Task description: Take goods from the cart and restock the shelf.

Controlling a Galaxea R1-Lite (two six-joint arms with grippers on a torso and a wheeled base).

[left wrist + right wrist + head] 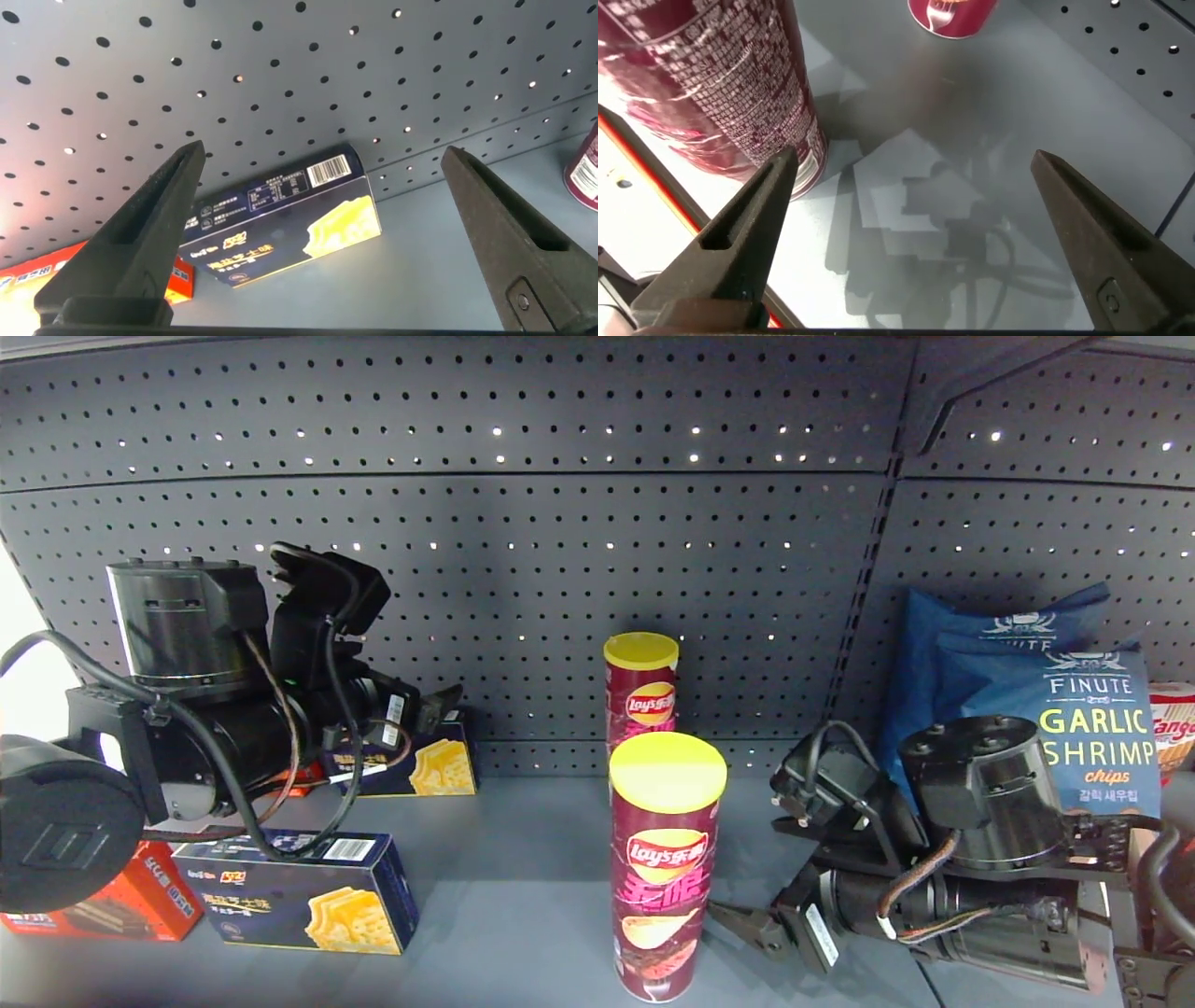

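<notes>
L gripper (322, 154) jaws are standing wide, holding nothing. Straight ahead, seen between the tips, a navy box (280, 229) is lying flat against the pegboard (308, 65), w/ a red pack (28, 275) just beside it.

R gripper (913, 159) jaws are also spreading wide & empty, hanging low over the shelf (971, 205). Front can (719, 84) is standing upright just outside one finger, near it; can't tell if touching. Back can (952, 14) is standing further ahead of the tips, by the pegboard.

In the head view the 2 cans are lining up one behind the other mid-shelf, between the grippers. A 2nd navy box (308, 896) is lying nearer the shelf front, under the L arm, w/ a red box (140, 896) touching its outer side. Blue bags (1074, 719) are leaning at the back, behind the R arm
</notes>
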